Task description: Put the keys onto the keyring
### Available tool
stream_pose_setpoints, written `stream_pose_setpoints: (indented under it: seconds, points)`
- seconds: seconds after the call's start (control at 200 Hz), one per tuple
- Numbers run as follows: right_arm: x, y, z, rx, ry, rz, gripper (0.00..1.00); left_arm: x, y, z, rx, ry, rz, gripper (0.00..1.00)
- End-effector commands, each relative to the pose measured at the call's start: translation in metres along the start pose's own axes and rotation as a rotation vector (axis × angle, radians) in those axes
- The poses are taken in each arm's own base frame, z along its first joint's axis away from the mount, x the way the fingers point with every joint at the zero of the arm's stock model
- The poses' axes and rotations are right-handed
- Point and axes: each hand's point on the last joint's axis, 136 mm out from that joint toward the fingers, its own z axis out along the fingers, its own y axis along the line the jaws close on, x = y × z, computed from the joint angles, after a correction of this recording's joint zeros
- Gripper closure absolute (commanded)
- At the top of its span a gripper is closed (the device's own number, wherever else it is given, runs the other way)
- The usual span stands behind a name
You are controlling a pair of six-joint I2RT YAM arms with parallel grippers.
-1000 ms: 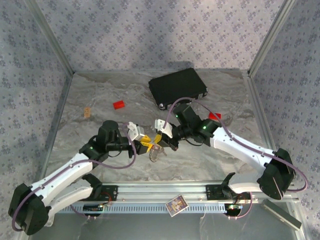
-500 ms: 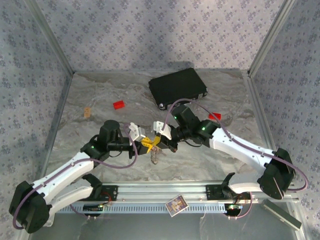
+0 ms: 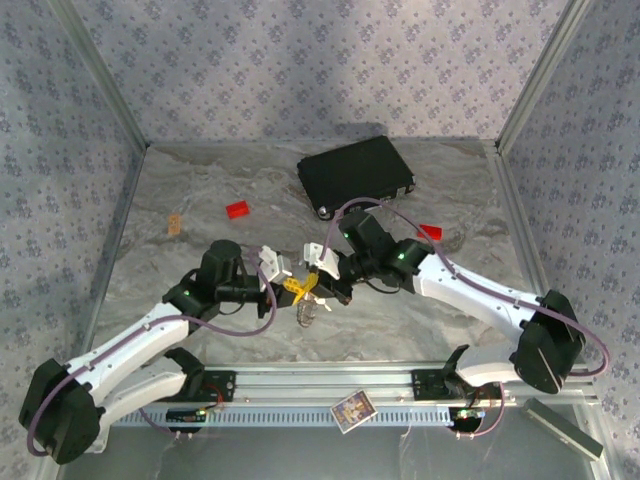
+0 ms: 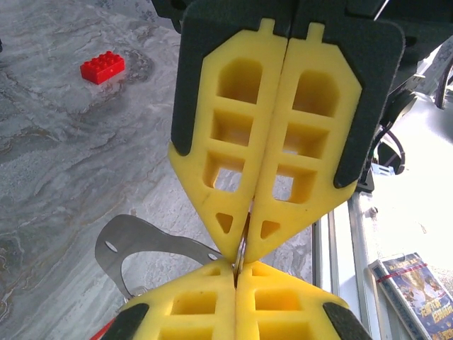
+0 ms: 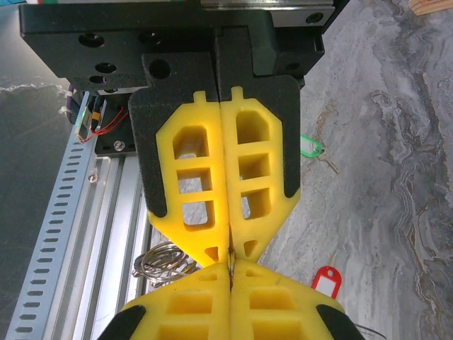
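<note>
**Both claws on the ring, both keys loose on the table**

*Top external view.* We see the left gripper (image 3: 296,290) and the right gripper (image 3: 312,286) meeting tip to tip above the near middle of the table (image 3: 180,190). Each has its jaws pressed together. The keyring (image 3: 308,313) hangs just below the meeting point, so we take both claws to be pinching its upper edge.

*Left wrist view.* The left gripper's yellow fingers (image 4: 212,142) lie flat against each other. Their tips touch those of the right gripper opposite, and a thin metal edge shows in the seam. A grey metal curve (image 4: 141,241), which we take to be part of the keyring, sweeps out to the left of the tips.

*Right wrist view.* The right gripper's fingers (image 5: 202,177) are likewise closed, and the ring's wire coils (image 5: 163,263) bunch just left of their tips. The keys lie on the marble on the other side, to the right, apart from the ring and both claws. The red key (image 5: 325,280) lies beside the meeting point with its long axis slanted. The green key (image 5: 310,146) lies farther back, alongside the left gripper's fingers.

We judge that one claw must let go of the ring to fetch a key. The green key seems nearer the left arm, and the red key about equally near both.
</note>
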Motion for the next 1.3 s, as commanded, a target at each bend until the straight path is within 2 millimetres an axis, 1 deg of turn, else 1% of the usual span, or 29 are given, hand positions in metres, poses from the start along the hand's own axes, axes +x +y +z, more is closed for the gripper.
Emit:
stream_pose_setpoints:
  seconds: [0.0, 0.065, 0.15, 0.275, 0.445, 0.525, 0.595, 0.82, 0.904, 1.019, 1.129, 1.244, 1.294]
  points:
    - [-0.024, 0.001, -0.003, -0.008, -0.061, -0.037, 0.88, -0.027, -0.009, -0.002, 0.033, -0.065, 0.084, 1.0]
    - [-0.017, -0.002, -0.006, 0.004, -0.049, -0.023, 0.79, -0.023, -0.008, -0.001, 0.022, -0.052, 0.086, 1.0]
    - [-0.007, -0.003, -0.011, 0.012, -0.035, -0.003, 0.72, -0.019, -0.006, -0.001, 0.003, -0.039, 0.097, 1.0]
    - [0.005, -0.005, -0.017, 0.028, -0.02, 0.027, 0.71, -0.016, -0.005, 0.001, -0.004, -0.025, 0.105, 1.0]
    - [0.016, -0.006, -0.016, 0.042, -0.002, 0.048, 0.72, -0.015, -0.005, 0.002, -0.002, -0.019, 0.11, 1.0]
    - [0.019, -0.004, -0.014, 0.028, 0.005, 0.062, 0.73, -0.015, -0.005, 0.003, 0.0, -0.017, 0.112, 1.0]
    - [0.018, -0.002, -0.011, 0.013, 0.002, 0.066, 0.74, -0.015, -0.005, 0.003, 0.001, -0.017, 0.112, 1.0]
    - [0.008, 0.001, -0.003, -0.021, -0.011, 0.046, 0.83, -0.015, -0.005, 0.003, 0.001, -0.016, 0.113, 1.0]
    - [0.007, 0.001, -0.001, -0.032, -0.009, 0.042, 0.89, -0.015, -0.006, 0.002, 0.002, -0.017, 0.115, 1.0]
    - [0.005, 0.002, 0.001, -0.04, -0.005, 0.036, 1.0, -0.015, -0.005, 0.002, -0.003, -0.013, 0.114, 1.0]
    - [0.005, 0.004, 0.001, -0.041, 0.002, 0.028, 1.0, -0.014, -0.002, 0.002, -0.025, -0.002, 0.115, 1.0]
    - [0.005, 0.005, 0.0, -0.036, 0.019, 0.012, 1.0, -0.015, 0.003, 0.002, -0.051, 0.012, 0.115, 0.82]
    - [0.006, 0.005, 0.001, -0.035, 0.029, 0.0, 1.0, -0.017, 0.002, 0.001, -0.051, 0.012, 0.123, 0.8]
